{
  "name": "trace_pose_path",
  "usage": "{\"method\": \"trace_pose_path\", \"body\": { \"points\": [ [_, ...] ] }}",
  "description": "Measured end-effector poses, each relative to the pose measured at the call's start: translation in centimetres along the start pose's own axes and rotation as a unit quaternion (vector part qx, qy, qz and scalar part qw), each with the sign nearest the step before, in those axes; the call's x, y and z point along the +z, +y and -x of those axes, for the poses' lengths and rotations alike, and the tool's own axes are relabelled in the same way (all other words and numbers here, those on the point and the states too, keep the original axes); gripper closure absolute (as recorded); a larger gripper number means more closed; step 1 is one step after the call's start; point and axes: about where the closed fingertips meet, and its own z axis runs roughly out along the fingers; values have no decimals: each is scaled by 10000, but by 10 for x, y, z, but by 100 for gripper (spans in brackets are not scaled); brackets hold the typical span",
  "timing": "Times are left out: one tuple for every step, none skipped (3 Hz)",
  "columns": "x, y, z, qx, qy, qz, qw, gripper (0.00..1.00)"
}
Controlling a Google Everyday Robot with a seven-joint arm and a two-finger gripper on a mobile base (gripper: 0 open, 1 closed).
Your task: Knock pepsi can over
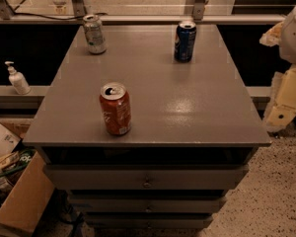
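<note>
The pepsi can [185, 41], dark blue with a silver top, stands upright at the back right of the grey cabinet top [187, 98]. A red can [115, 108] stands upright near the front left. A silver-grey can [94, 34] stands upright at the back left. Pale, cream-coloured parts of my arm [289, 83] show at the right edge, beside the cabinet and well apart from the pepsi can. The gripper itself is in view.
The cabinet has drawers [146, 177] below its top. A white pump bottle [17, 79] stands on a ledge to the left. A cardboard box [19, 201] with clutter sits on the floor at lower left. A rail [138, 19] runs behind the cabinet.
</note>
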Motion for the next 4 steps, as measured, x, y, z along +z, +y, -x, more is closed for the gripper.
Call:
{"method": "trace_pose_path", "body": {
  "points": [
    [0,0,0,0,-1,-1,10000,0],
    [4,1,-3,24,-168,68,9998,0],
    [17,-9,-6,126,-508,-12,9986,0],
    [39,-31,-8,323,-838,-264,9956,0]
  ]
}}
